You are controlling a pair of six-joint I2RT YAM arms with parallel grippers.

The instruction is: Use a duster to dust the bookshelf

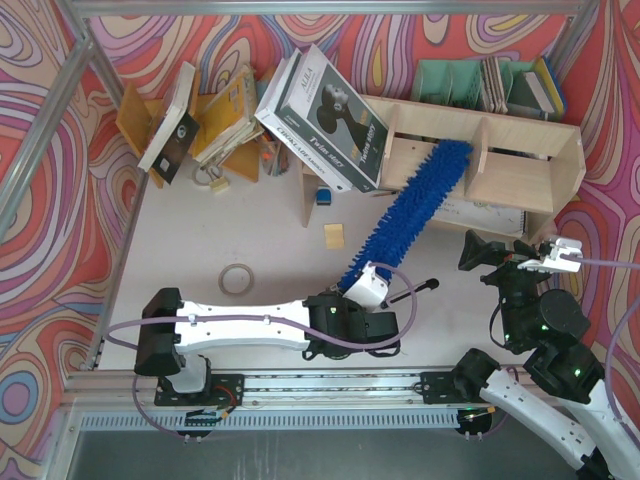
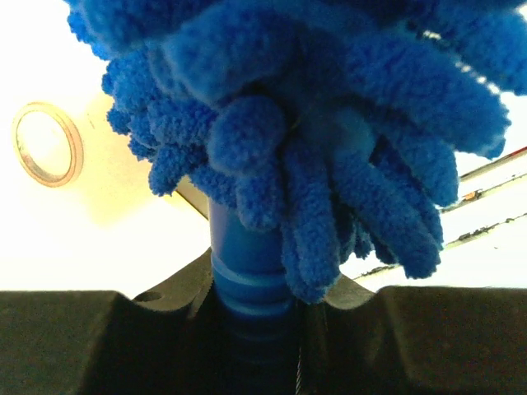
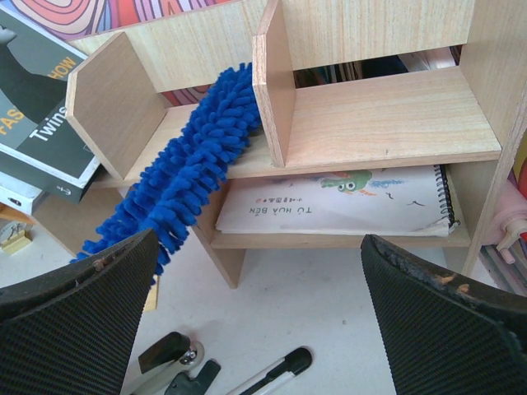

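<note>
Across the white tabletop (image 1: 280, 235), we dust the pale plywood bookshelf (image 1: 515, 180).
Our left gripper (image 2: 251, 337) clamps the fluffy blue duster (image 1: 415, 205) by its handle, reaching inside a compartment; our right gripper (image 3: 259, 313) gapes, empty.

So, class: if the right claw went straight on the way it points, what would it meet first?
Probably the bookshelf, around its lower shelf where a spiral-bound booklet lies; depth is hard to judge.

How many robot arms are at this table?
2. The left arm lies along the near edge, gripping the duster; the right arm stands at the near right corner, holding nothing. No others show.
</note>
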